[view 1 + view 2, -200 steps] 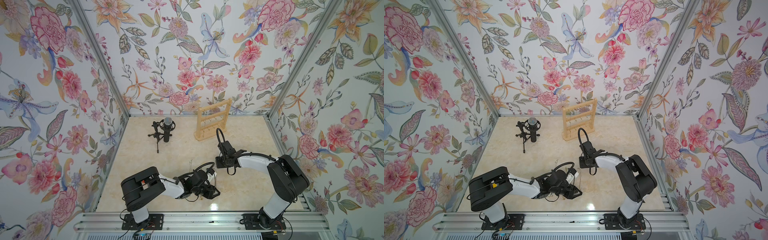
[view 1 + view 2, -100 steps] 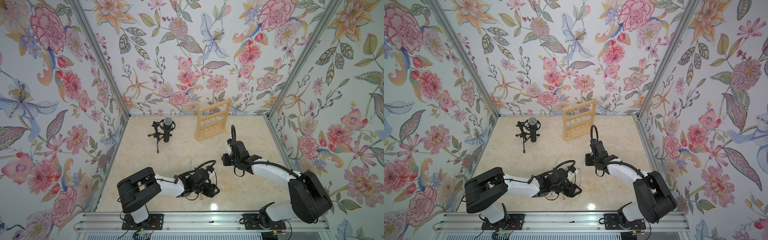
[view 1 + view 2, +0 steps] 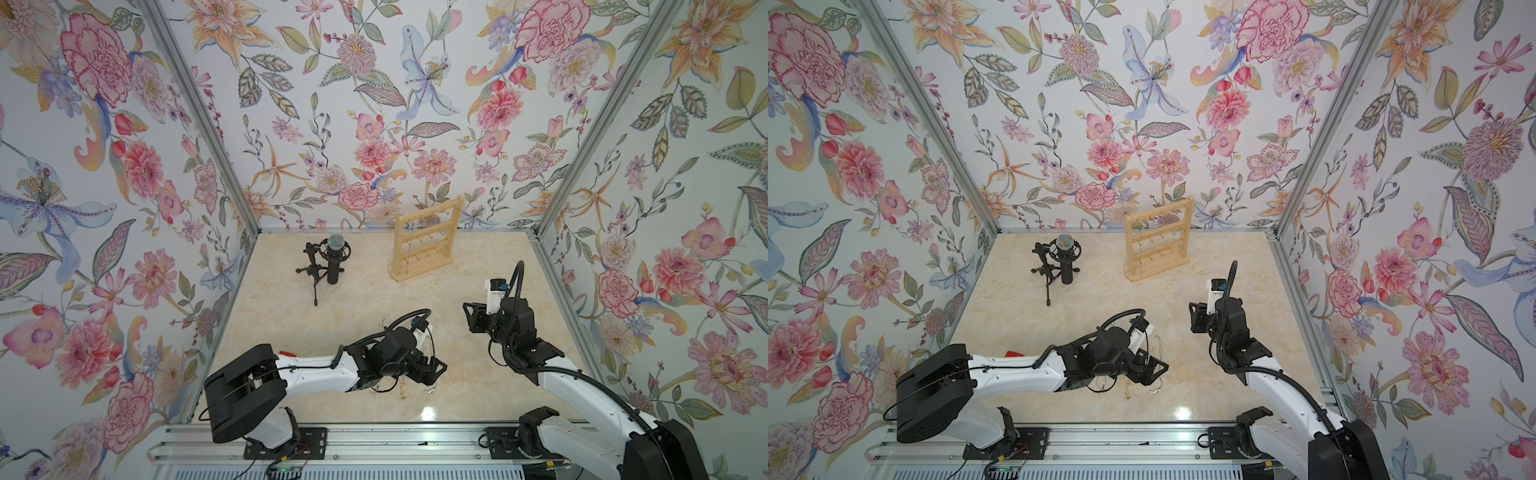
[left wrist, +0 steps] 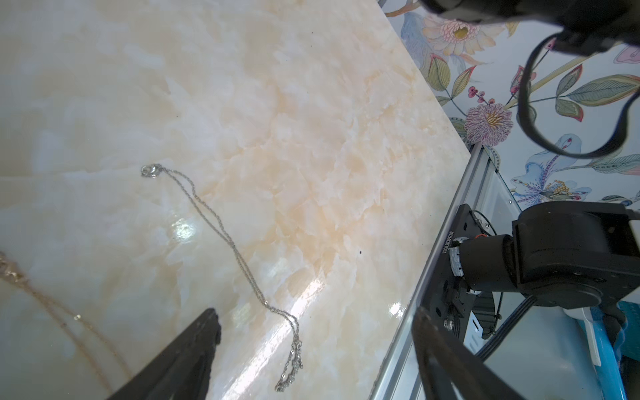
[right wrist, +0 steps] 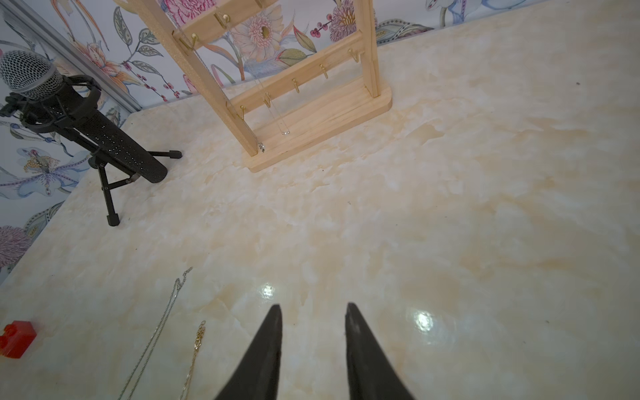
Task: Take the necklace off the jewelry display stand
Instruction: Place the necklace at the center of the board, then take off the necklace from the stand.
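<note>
Left gripper (image 4: 313,311) gapes empty over a thin silver necklace (image 4: 221,225) on marbled tabletop (image 4: 311,104); right gripper (image 5: 313,306), slightly parted, faces the gold-hooked wooden jewelry display stand (image 5: 322,121).

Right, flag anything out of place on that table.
A thin silver chain and a thin gold chain lie loose on the cream marble tabletop, not hanging on the pale wooden hook stand. A small red plastic brick sits stray nearby. Nothing looks damaged.
</note>
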Robot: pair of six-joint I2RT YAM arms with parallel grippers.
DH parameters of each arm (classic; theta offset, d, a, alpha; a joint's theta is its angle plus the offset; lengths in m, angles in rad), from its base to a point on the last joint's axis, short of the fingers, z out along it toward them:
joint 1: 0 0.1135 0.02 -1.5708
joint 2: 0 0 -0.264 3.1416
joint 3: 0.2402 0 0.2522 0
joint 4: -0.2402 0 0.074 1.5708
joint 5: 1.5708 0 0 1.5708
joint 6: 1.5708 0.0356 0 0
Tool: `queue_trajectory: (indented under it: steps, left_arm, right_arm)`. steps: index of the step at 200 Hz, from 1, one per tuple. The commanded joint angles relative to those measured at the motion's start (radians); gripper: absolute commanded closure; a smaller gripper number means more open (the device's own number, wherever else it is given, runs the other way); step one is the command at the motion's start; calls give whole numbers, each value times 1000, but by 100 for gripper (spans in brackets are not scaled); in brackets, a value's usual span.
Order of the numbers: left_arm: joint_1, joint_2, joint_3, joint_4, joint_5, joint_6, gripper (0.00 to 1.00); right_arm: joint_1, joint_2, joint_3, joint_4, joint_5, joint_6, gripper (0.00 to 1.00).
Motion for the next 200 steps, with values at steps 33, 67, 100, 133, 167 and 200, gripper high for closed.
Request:
queue_trajectory:
  steps: [33,67,100,133,167,200]
  left_arm:
    - [-9,-118,101,-173,-189,130,2]
    - [5,-188,155,-270,-292,185,1]
    - [23,-254,201,-354,-398,218,1]
    - [48,-317,250,-435,-482,253,1]
    - [75,-380,282,-506,-545,286,1]
    - [101,-442,289,-571,-616,315,1]
  right_arm:
    - [-39,-113,-99,170,-43,-2,63]
    - [-53,-168,-138,200,-75,-9,62]
    - [-64,-245,-181,227,-82,-15,51]
    - [-81,-321,-228,259,-77,-8,38]
    - [-109,-415,-269,276,-79,11,26]
    - [-136,-489,-306,299,-93,34,16]
